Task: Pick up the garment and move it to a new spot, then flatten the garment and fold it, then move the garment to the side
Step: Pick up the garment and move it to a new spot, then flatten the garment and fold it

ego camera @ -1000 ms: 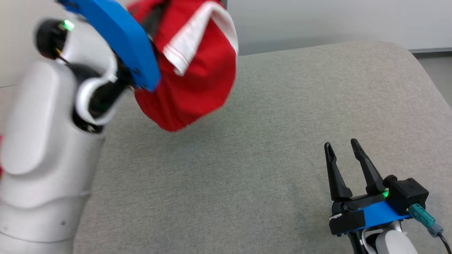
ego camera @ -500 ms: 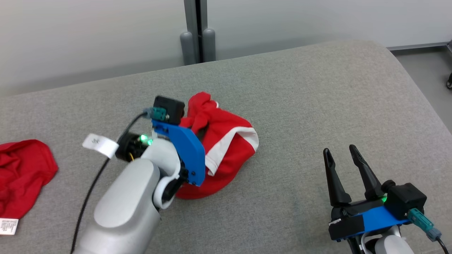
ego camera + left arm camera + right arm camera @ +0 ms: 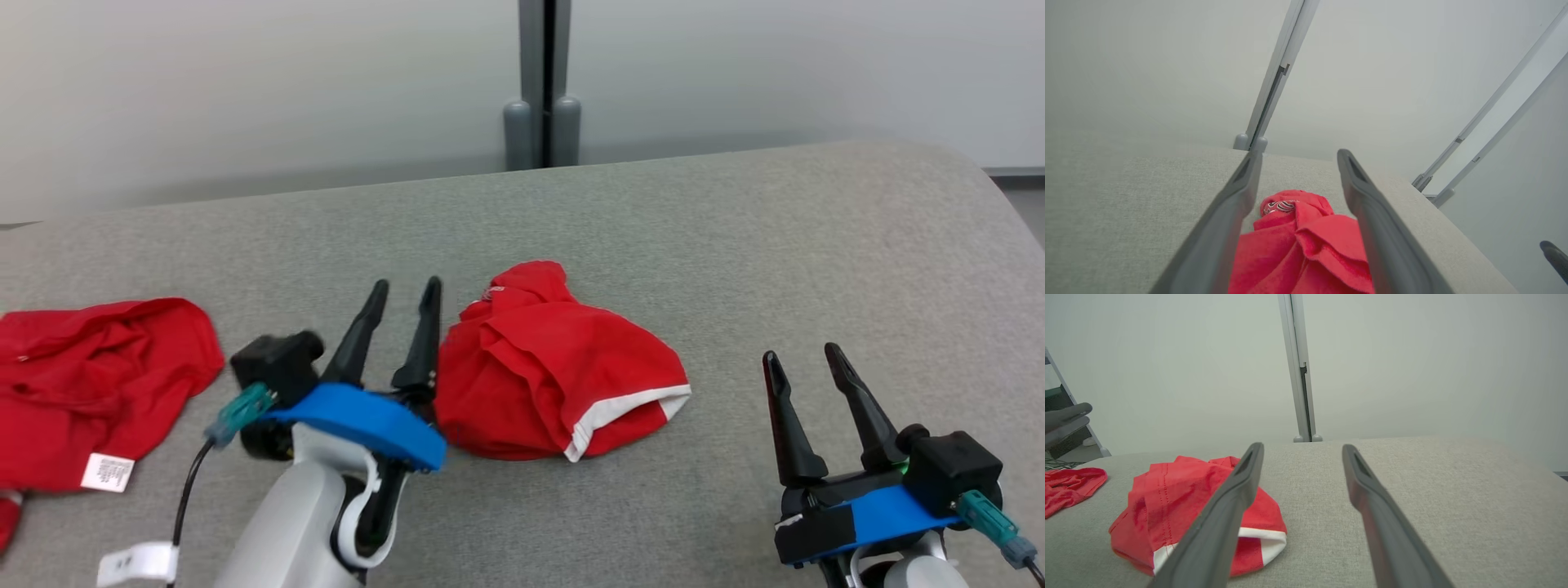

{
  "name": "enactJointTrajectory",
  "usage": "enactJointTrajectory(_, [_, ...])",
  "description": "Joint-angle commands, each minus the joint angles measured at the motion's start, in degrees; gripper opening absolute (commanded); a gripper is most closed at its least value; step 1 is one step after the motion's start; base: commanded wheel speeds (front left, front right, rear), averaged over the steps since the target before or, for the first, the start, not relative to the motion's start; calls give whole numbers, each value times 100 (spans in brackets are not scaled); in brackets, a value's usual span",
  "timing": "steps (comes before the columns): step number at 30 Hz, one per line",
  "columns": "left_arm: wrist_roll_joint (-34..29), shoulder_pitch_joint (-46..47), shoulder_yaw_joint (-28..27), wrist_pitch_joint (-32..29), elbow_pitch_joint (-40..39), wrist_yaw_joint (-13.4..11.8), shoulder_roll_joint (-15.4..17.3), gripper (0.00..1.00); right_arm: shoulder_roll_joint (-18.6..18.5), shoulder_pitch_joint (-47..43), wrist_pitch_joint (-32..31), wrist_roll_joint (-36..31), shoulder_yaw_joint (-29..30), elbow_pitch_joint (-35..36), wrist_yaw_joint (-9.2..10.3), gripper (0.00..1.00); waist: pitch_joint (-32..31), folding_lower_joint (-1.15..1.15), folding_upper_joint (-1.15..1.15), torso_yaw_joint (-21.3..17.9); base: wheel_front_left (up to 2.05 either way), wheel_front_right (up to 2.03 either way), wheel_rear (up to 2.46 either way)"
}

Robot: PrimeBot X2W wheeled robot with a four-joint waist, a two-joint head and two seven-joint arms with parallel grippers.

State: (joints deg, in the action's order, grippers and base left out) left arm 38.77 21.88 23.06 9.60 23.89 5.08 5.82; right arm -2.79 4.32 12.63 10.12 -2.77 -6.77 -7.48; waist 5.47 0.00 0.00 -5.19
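The garment [image 3: 555, 367], red with a white trim band, lies crumpled in a heap on the grey padded surface [image 3: 775, 245], near its middle. My left gripper [image 3: 406, 284] stands open just to the garment's left, its fingers pointing away from me with nothing held. In the left wrist view the garment [image 3: 1298, 237] lies low between the spread fingers of that gripper [image 3: 1298, 153]. My right gripper [image 3: 801, 354] is open and empty near the front right, well clear of the cloth. The right wrist view has the garment [image 3: 1167, 490] to the left of its gripper [image 3: 1302, 446].
A second red cloth [image 3: 90, 376] with a white label lies at the surface's left end, also visible as red cloth [image 3: 1069, 486] from the right wrist. A grey post [image 3: 543, 82] stands against the pale wall behind. The surface rounds off at the right edge [image 3: 1008, 204].
My left gripper opened and let the garment go; it had been carried high, came down, and now lies on the surface. The left arm pulled back toward me. The head camera shifted.
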Motion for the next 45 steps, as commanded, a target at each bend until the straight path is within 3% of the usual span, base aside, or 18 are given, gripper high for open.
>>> enactJointTrajectory(1, [-1, -96, -70, 110, -41, -10, 59, 100, -18, -56, -30, -15, 12, 43, -3, 100, -48, 0, 0, 109, 0, 0, 0])
enactJointTrajectory(6, [-220, -527, -361, 490, -249, -113, 279, 100, -19, -106, -94, -53, 108, 122, -3, 100, -90, 0, 0, 309, 0, 0, 0])
enactJointTrajectory(16, [-1055, -1424, -985, 560, -635, -439, 647, 100, -18, -278, -186, -63, 199, 85, -3, 100, -233, 0, 0, 467, 0, 0, 0])
enactJointTrajectory(23, [-1330, -1741, -1019, 562, -469, -352, 861, 100, -18, -427, -221, -50, 258, -14, -3, 100, -314, 0, 0, 510, 0, 0, 0])
enactJointTrajectory(38, [-1455, -1838, -1192, 562, -623, -318, 832, 100, -18, -384, -217, 22, 164, -95, -3, 100, -300, 0, 0, 535, 0, 0, 0])
enactJointTrajectory(45, [-1486, -1741, -1192, 562, -638, -311, 804, 100, -18, 16, -369, 45, -328, -121, -3, 100, -195, 0, 0, 563, 0, 0, 0])
